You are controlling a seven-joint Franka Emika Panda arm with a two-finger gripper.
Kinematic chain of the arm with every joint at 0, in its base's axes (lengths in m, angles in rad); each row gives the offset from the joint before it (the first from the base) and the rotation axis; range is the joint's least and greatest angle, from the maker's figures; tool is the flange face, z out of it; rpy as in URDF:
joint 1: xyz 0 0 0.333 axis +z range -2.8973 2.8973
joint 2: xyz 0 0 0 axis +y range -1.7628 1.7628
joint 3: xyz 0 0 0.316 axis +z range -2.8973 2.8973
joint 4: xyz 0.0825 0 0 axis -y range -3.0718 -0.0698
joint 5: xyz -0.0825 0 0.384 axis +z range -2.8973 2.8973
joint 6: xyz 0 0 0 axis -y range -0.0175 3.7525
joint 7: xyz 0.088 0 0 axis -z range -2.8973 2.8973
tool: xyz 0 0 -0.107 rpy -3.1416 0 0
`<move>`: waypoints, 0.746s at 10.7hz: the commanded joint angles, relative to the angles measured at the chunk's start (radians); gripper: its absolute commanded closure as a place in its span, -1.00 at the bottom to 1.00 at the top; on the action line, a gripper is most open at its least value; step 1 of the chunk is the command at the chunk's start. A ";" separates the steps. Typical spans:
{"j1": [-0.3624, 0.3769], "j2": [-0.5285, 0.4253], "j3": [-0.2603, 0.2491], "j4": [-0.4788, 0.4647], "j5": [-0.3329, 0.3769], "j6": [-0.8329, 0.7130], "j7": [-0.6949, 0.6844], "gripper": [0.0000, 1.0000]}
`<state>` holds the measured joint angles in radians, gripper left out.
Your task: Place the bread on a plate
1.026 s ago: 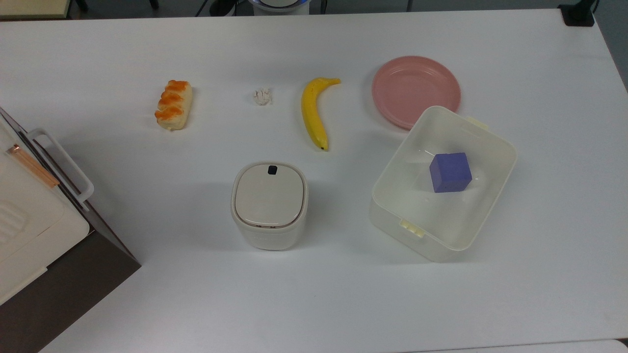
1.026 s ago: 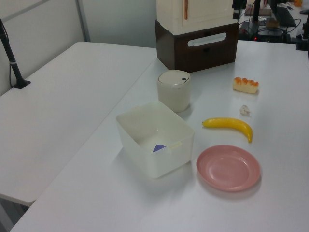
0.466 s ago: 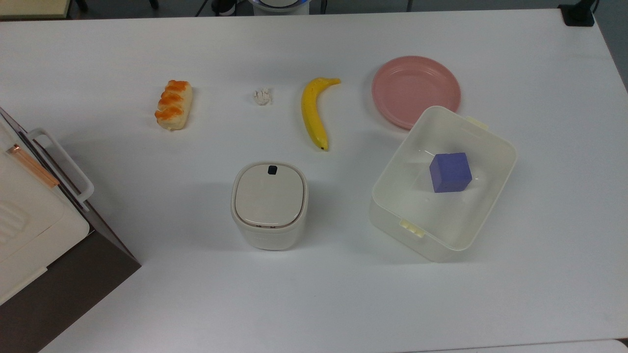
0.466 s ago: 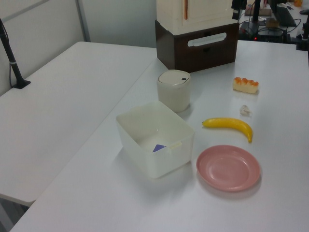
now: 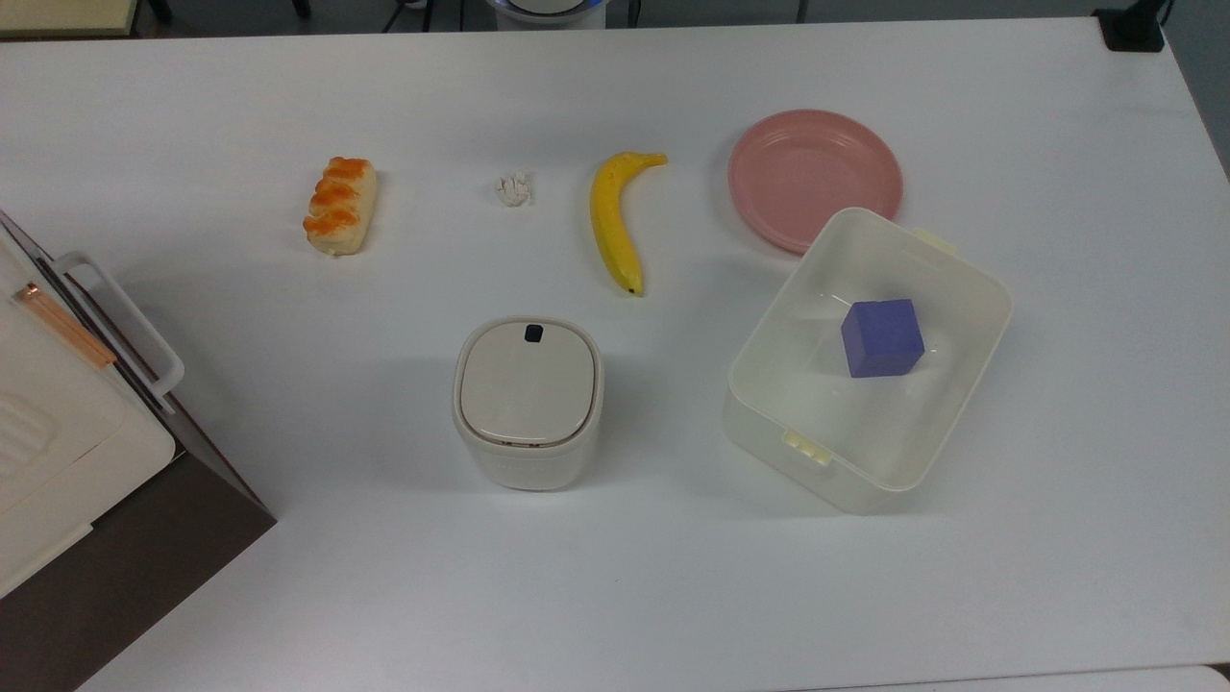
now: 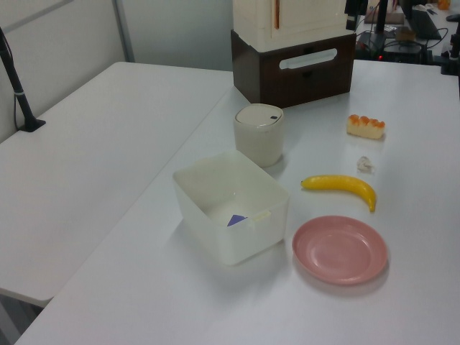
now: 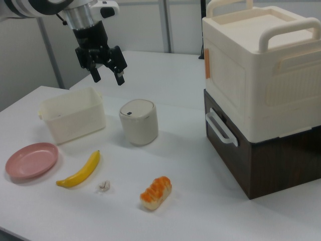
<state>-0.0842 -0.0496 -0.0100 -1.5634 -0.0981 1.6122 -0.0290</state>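
The bread (image 5: pixel 338 205), a pale bun with orange-brown humps, lies on the white table at the top view's left; it also shows as the bread (image 6: pixel 366 126) and the bread (image 7: pixel 156 193). The pink plate (image 5: pixel 815 178) rests empty at the top view's upper right, seen too as the plate (image 6: pixel 339 249) and the plate (image 7: pixel 30 160). My gripper (image 7: pixel 107 74) hangs open high in the air in the right view, above and behind the lidded canister, far from the bread, holding nothing.
A yellow banana (image 5: pixel 615 221) and a white crumpled scrap (image 5: pixel 514 188) lie between bread and plate. A translucent tub (image 5: pixel 870 360) with a purple cube (image 5: pixel 881 337) overlaps the plate's near edge. A lidded canister (image 5: pixel 528 402) and a cream-and-brown cabinet (image 7: pixel 261 95) stand nearby.
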 commanded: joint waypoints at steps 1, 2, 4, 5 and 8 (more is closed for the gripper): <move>0.014 -0.012 -0.005 -0.075 -0.021 -0.017 0.012 -1.00; 0.014 -0.012 -0.005 -0.107 -0.023 -0.017 0.011 -1.00; 0.011 -0.012 -0.007 -0.199 -0.067 -0.015 0.012 -1.00; 0.011 -0.010 -0.005 -0.242 -0.105 -0.014 0.011 -1.00; -0.009 -0.004 -0.013 -0.390 -0.159 0.118 0.020 -1.00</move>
<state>-0.0883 -0.0319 -0.0118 -1.8287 -0.2162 1.6351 -0.0290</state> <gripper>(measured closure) 0.000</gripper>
